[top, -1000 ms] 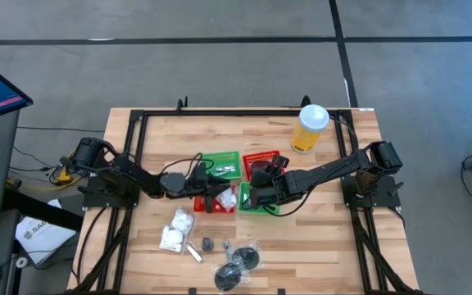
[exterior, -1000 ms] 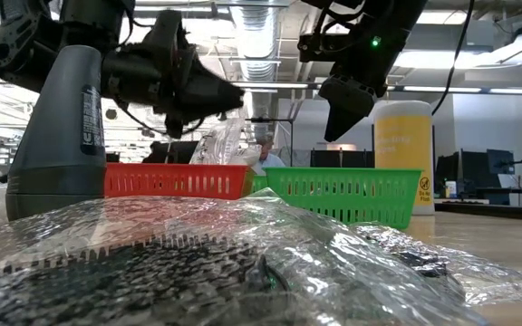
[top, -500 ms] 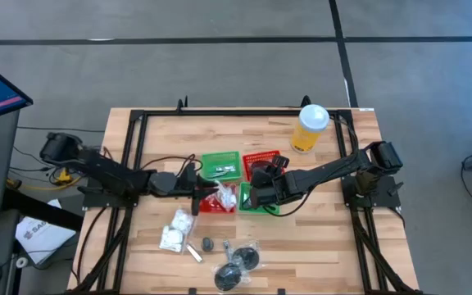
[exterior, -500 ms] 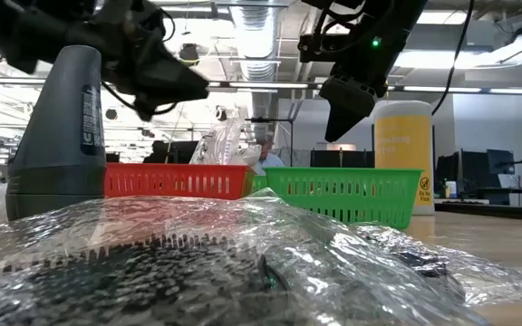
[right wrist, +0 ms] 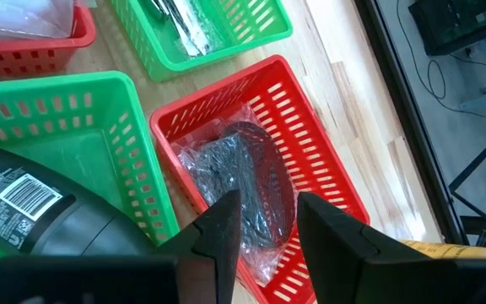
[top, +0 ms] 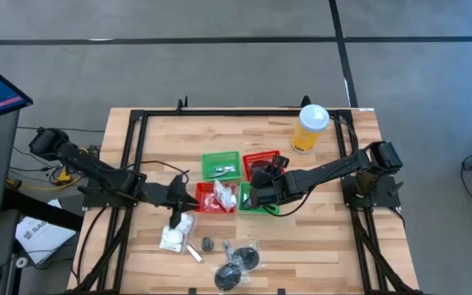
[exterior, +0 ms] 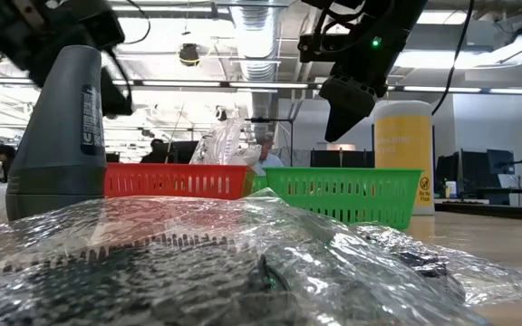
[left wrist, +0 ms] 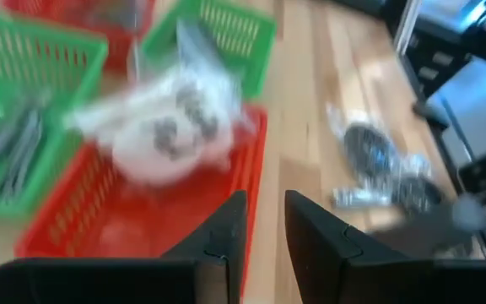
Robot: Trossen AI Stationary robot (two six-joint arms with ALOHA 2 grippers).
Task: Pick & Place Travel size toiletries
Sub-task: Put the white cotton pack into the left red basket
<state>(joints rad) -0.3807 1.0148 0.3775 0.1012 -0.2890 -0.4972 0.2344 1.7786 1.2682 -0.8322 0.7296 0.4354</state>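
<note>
A white puffy packet (left wrist: 171,127) lies in the near red basket (top: 206,201). More white packets (top: 174,231), a thin tube (top: 193,251) and wrapped dark discs (top: 236,266) lie on the near part of the table. A wrapped disc (right wrist: 243,186) sits in the far red basket (right wrist: 327,169), and tubes (right wrist: 175,21) in the far green basket (top: 220,166). My left gripper (top: 180,197) (left wrist: 266,228) is part open and empty, left of the near red basket. My right gripper (top: 251,195) (right wrist: 268,224) hangs part open and empty above the far red basket.
A tall yellow cup with a white lid (top: 310,129) stands near the far right corner. A grey bottle with a barcode label (exterior: 62,127) stands in the foreground of the low view. The four baskets sit close together in mid-table. A black frame (top: 138,156) rims the table.
My left gripper has drawn back from above the near red basket toward the table's left edge, and its arm has folded back. The white packet has stayed in that basket. My right arm has kept still.
</note>
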